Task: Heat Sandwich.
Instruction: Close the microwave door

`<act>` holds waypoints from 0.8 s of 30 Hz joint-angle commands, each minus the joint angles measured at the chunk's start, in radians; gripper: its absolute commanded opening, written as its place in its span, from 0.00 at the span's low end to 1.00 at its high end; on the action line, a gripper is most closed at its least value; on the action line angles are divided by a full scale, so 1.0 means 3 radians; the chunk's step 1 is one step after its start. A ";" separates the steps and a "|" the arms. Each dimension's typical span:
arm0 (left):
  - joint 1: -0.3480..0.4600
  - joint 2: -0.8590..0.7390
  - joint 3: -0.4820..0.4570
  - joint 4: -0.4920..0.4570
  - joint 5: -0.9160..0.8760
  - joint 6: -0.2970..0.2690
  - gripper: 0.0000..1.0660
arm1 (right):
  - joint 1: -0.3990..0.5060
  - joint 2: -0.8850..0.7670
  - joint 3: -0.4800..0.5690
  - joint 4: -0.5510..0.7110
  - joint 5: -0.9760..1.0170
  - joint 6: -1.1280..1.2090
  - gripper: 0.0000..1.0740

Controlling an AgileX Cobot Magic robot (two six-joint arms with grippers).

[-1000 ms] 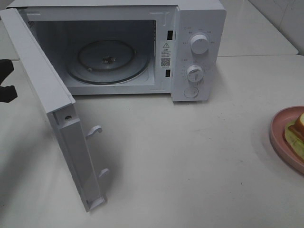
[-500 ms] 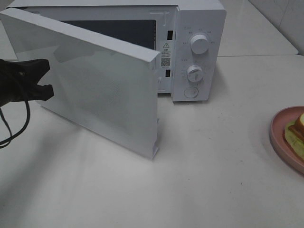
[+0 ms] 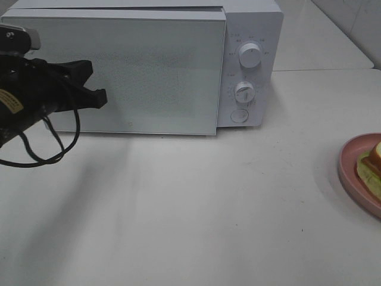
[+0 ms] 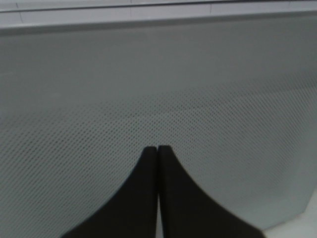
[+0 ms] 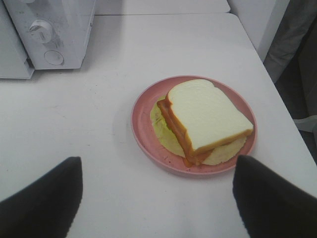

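Flat on the pink plate [image 5: 148,134], the sandwich [image 5: 205,119] lies diagonally; left gripper [image 4: 157,151] pressed together, right gripper [image 5: 156,198] spread.

The left gripper's [image 4: 157,151] two black fingers [image 4: 143,198] are pressed together, tips meeting with only a thin seam between them. Right in front of the tips stands the microwave door [image 4: 158,89], a pale grey panel covered in a fine dotted mesh, filling nearly the whole view. A lighter band runs along its far edge.
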 commanded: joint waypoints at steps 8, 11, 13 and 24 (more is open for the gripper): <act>-0.0407 0.0200 -0.0383 -0.0337 0.0093 0.0147 0.00 | -0.0030 -0.0093 0.0000 0.0000 -0.0047 -0.0047 0.71; -0.0453 0.0240 -0.0473 -0.0390 0.0163 0.0163 0.00 | -0.0030 -0.0093 0.0000 0.0000 -0.0047 -0.0047 0.71; -0.0520 0.0297 -0.0610 -0.0477 0.0210 0.0217 0.00 | -0.0030 -0.0093 0.0000 0.0000 -0.0047 -0.0047 0.71; -0.0643 0.0533 -0.1083 -0.0693 0.0407 0.0360 0.00 | -0.0030 -0.0093 0.0000 0.0000 -0.0047 -0.0047 0.71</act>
